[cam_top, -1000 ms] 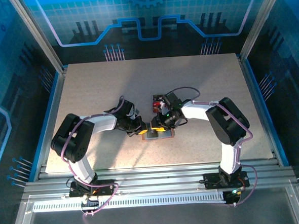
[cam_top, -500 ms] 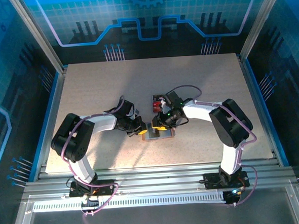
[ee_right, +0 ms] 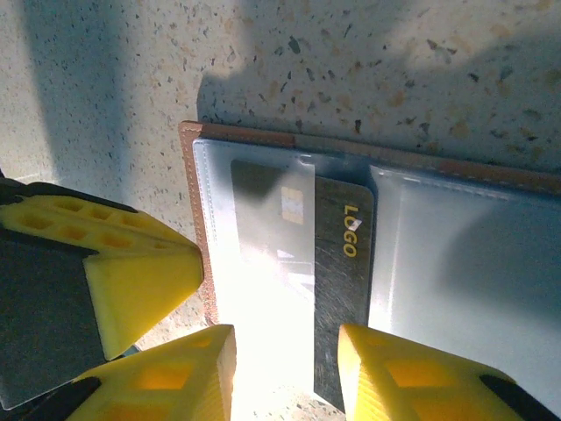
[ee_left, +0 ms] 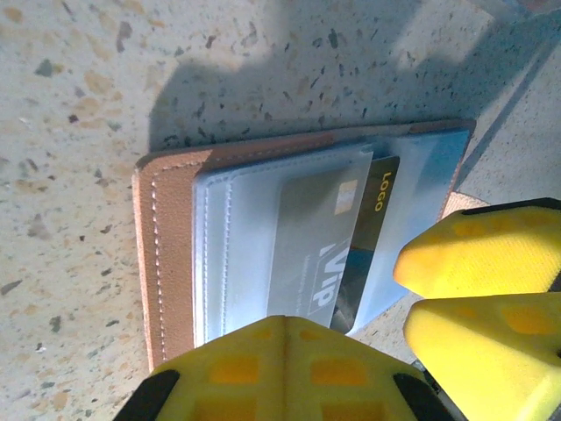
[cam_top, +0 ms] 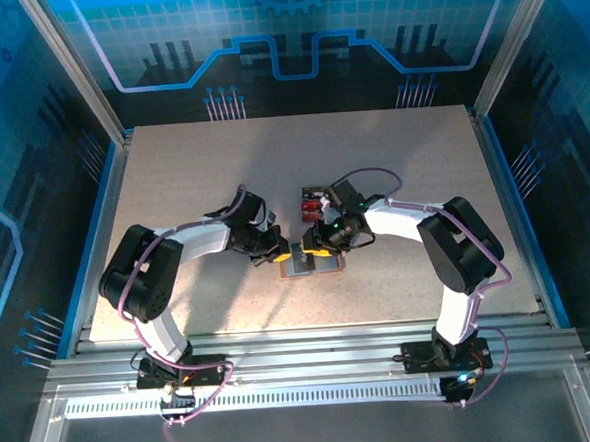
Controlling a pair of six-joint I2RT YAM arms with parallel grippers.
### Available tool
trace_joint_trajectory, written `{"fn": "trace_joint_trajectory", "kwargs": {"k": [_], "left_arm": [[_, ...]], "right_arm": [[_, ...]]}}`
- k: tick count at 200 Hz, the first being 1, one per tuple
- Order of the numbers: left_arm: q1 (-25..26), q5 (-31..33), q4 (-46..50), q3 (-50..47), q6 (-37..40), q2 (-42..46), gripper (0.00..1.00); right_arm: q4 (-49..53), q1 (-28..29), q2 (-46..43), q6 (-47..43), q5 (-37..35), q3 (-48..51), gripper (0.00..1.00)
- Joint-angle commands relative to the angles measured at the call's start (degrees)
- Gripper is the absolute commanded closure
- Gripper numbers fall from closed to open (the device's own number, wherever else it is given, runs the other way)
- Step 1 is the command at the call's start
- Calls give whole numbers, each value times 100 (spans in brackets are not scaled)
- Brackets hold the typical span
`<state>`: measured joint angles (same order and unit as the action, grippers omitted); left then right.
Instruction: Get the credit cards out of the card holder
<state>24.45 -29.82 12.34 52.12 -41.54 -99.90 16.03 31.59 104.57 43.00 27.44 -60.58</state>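
- Top: the card holder (cam_top: 313,265) lies open at the middle of the table (cam_top: 173,188), toward its near edge. My left gripper (cam_top: 280,254) and right gripper (cam_top: 314,248) crowd it, hiding detail.
- Left wrist: the left gripper (ee_left: 280,351) is closed and empty, seemingly pinning the holder's edge.
- Right wrist: the right gripper (ee_right: 285,360) is part-open and empty, straddling a dark card (ee_right: 337,289) poking from its pocket (ee_right: 254,263). The card's near end sits partly behind my finger.

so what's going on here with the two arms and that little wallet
Both arms are bent over the open card holder on the table. The left end effector is shut and sits at the holder's edge, apparently pinning it. The right end effector is open, its fingers either side of a dark card that sticks partway out of a pocket. What look like red cards lie just beyond.
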Motion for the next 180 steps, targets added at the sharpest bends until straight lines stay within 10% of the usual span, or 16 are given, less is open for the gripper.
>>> {"fn": "trace_joint_trajectory", "kwargs": {"k": [1,180], "left_arm": [[99,-123,273,143,146,23,100],[172,154,585,218,339,-346,100]], "right_arm": [[93,-67,-26,-105,46,52,64],[-150,-95,260,-117,206,244,65]]}}
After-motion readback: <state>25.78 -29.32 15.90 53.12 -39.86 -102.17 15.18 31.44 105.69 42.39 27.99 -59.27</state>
